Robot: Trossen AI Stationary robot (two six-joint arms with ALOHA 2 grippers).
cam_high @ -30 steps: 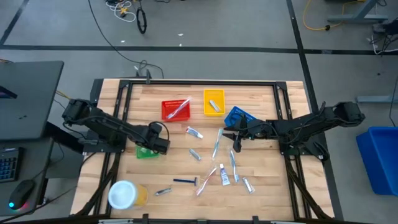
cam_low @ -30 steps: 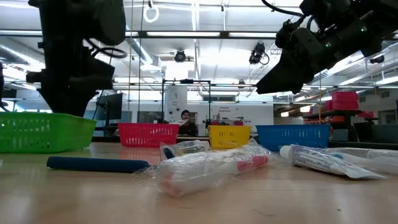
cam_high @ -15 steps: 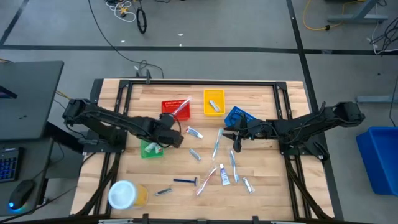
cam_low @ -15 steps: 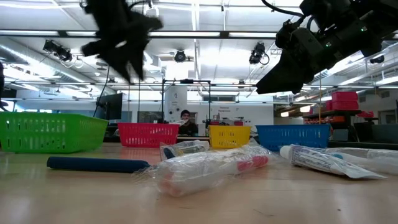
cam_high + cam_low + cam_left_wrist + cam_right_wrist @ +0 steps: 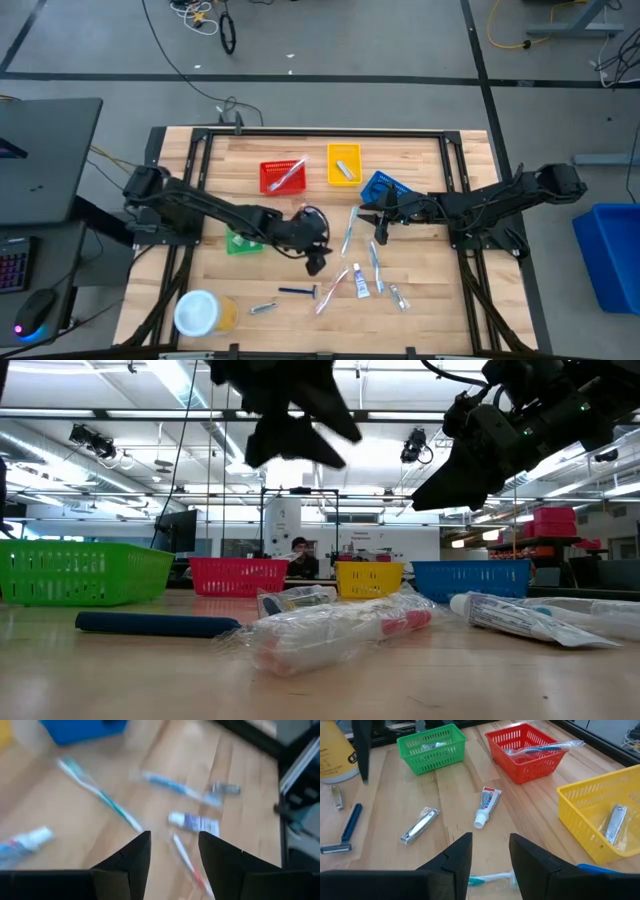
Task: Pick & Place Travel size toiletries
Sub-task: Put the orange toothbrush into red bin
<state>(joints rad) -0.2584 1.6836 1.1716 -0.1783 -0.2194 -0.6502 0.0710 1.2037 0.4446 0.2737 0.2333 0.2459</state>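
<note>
The toiletries lie scattered on the near middle of the table: toothbrushes (image 5: 348,230), a white tube (image 5: 360,282), a dark-handled razor (image 5: 297,291) and small silver pieces (image 5: 263,308). My left gripper (image 5: 318,262) is open and hangs above them, near the wrapped toothbrushes (image 5: 100,795) and the small tube (image 5: 195,822). It holds nothing. My right gripper (image 5: 380,225) is open and hovers beside the blue basket (image 5: 385,187), above a toothbrush (image 5: 490,879). Its wrist view shows a tube (image 5: 485,806), a nail clipper (image 5: 420,826) and the razor (image 5: 347,827) flat on the wood.
The red basket (image 5: 283,175) holds a wrapped toothbrush, the yellow basket (image 5: 343,165) a silver piece, the green basket (image 5: 238,242) a small item. A white-lidded yellowish jar (image 5: 200,312) stands at the near left corner. A person (image 5: 298,557) sits in the room beyond.
My left gripper has swung from over the green basket toward the table's right and near edge, and now hangs over the scattered toiletries in the middle. The right arm has kept still, and nothing on the table has shifted.
</note>
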